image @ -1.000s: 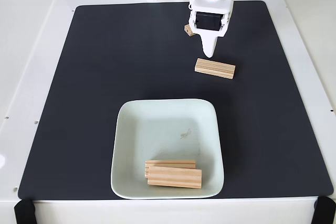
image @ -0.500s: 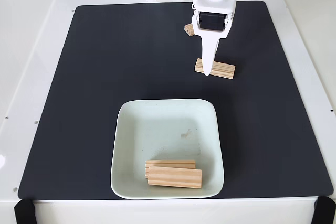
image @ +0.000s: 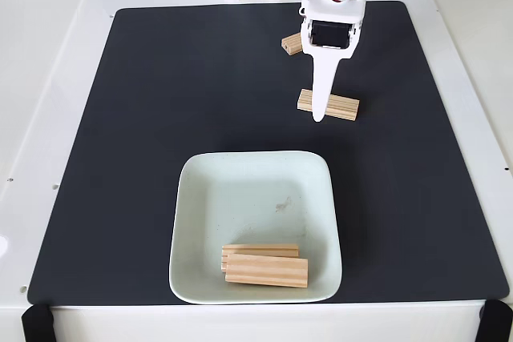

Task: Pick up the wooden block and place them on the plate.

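1. Plate (image: 255, 190) sits near the front of the black mat (image: 160, 102). Two blocks (image: 264, 266) lie side by side in its front part, touching each other, long axes left-right. Judged done: two placed.
2. Third block (image: 341, 106) lies flat on the mat, behind the plate and a little right of its middle, apart from the rim.
3. Fourth block (image: 291, 43) is further back, near the arm's base, partly hidden by the arm; only its left end is visible.
4. Gripper (image: 320, 110) points down, with its white finger crossing the left part of the third block. Whether it touches the wood cannot be told from this angle.
5. Finger state: only one finger is clearly seen, so spread or pinching cannot be told.
6. Judged step: reaching for the third block; grasp not confirmed.
7. Left to do: lift and place the third block, then the fourth. Roughly halfway.
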Controlling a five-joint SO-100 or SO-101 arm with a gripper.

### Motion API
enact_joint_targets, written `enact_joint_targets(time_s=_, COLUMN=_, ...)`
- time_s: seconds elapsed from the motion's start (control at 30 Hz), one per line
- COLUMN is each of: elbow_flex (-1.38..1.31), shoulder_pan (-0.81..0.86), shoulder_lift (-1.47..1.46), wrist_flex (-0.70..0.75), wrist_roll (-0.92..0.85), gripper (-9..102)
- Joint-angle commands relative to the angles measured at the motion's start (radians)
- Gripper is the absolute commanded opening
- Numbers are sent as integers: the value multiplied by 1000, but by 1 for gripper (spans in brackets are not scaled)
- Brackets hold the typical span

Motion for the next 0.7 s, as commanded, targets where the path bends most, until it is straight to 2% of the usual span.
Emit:
enact_joint_targets(time_s=0.0, elbow_flex=-2, shoulder_pan=3, shoulder_lift=8, wrist_flex=-5, wrist_roll=3, gripper=40)
enact_joint_targets(time_s=0.67, elbow_flex=-15, shoulder_pan=2, shoulder_lift=-61, wrist_flex=-20, wrist_roll=5, gripper=40)
